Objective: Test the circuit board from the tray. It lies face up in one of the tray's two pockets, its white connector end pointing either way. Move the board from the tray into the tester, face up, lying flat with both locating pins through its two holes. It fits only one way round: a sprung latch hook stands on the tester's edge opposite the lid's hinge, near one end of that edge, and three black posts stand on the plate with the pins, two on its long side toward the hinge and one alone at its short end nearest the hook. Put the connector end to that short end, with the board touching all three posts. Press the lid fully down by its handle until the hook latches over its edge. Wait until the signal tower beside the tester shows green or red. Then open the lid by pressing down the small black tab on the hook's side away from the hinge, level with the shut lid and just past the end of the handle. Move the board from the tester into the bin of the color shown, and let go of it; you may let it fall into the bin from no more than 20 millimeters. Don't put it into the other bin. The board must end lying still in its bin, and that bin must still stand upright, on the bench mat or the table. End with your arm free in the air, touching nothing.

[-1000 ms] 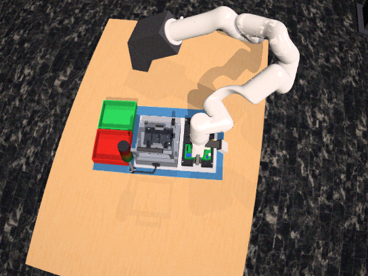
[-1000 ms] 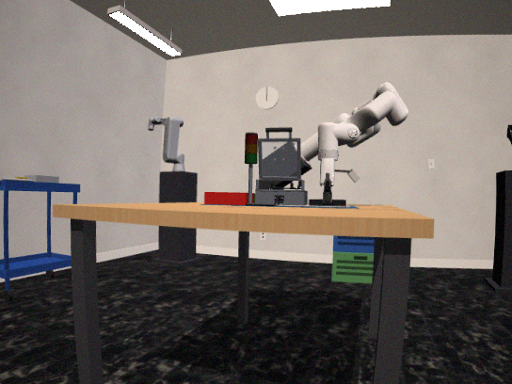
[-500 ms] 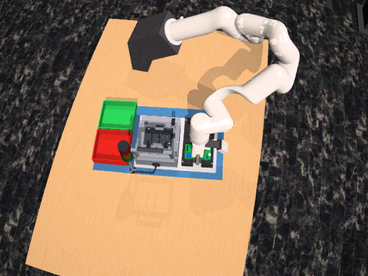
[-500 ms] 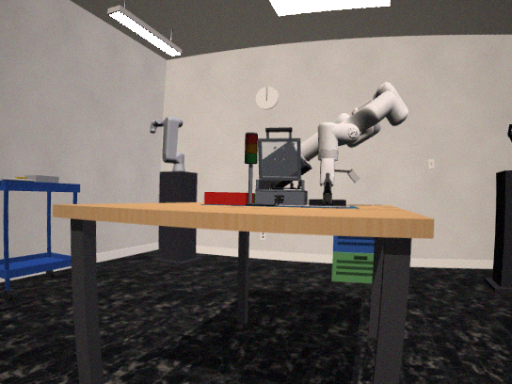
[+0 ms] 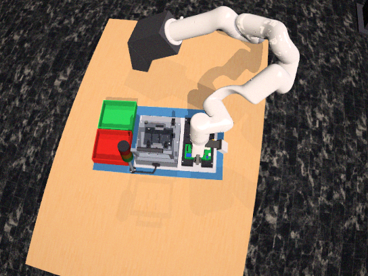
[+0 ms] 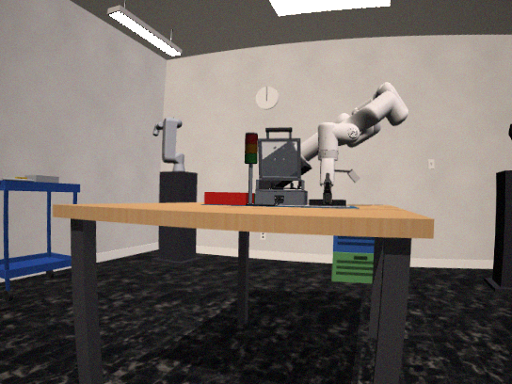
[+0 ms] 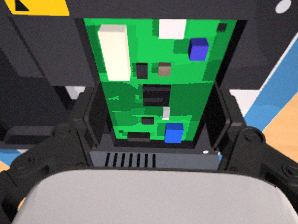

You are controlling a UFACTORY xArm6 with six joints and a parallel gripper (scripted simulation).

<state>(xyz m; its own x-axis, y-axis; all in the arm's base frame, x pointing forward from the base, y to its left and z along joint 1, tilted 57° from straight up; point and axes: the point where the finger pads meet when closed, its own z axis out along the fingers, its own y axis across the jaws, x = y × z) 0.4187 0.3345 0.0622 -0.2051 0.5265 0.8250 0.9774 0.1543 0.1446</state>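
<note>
While the fingers stand spread, holding nothing, either side of the circuit board (image 7: pixel 155 80) lying in its tray (image 5: pixel 212 166) pocket, an off-centre pinch could tilt or jam it against the pocket walls, and the tester's (image 5: pixel 156 142) raised lid (image 6: pixel 280 159) stands close beside on the worktop (image 5: pixel 84 210).

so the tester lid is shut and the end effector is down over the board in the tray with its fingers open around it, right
Not quite: the tester lid stands open, raised upright, as the exterior view shows. The rest holds: the end effector is down over the board in the tray, fingers open on either side of it, not yet gripping.
</note>
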